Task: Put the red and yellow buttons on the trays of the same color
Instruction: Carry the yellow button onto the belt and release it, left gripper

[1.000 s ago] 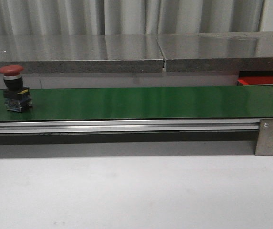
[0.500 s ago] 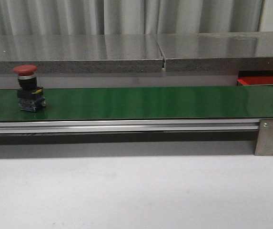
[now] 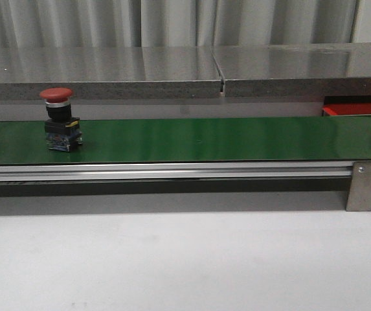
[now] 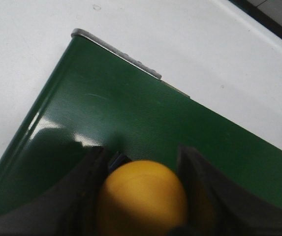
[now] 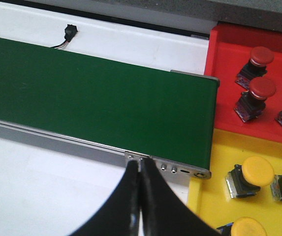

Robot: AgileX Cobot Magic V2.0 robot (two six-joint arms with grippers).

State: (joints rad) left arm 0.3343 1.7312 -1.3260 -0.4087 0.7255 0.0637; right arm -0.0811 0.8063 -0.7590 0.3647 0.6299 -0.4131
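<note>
A: Changed? Red-capped dark-bodied button (image 3: 61, 120), left of frame on long green belt (image 3: 204, 138), now further right than before.

B: Meaning pickup soon. Right gripper (image 5: 139, 169) clenched empty; left gripper (image 4: 143, 162) grasping round yellow-capped button (image 4: 141, 196).

We are looking at a workshop or automation test cell, not a home. A long green conveyor belt (image 3: 204, 139) runs across a plain white table (image 3: 185, 259) on an aluminium rail (image 3: 166, 172) with a bolted metal bracket (image 3: 365, 184). Behind the belt lies a grey stone-like shelf (image 3: 101, 81), backed by pale curtains (image 3: 172, 23). At the belt's end sit red (image 5: 224, 59) and yellow (image 5: 209, 196) sorting trays holding industrial push-buttons (image 5: 261, 55).
</note>
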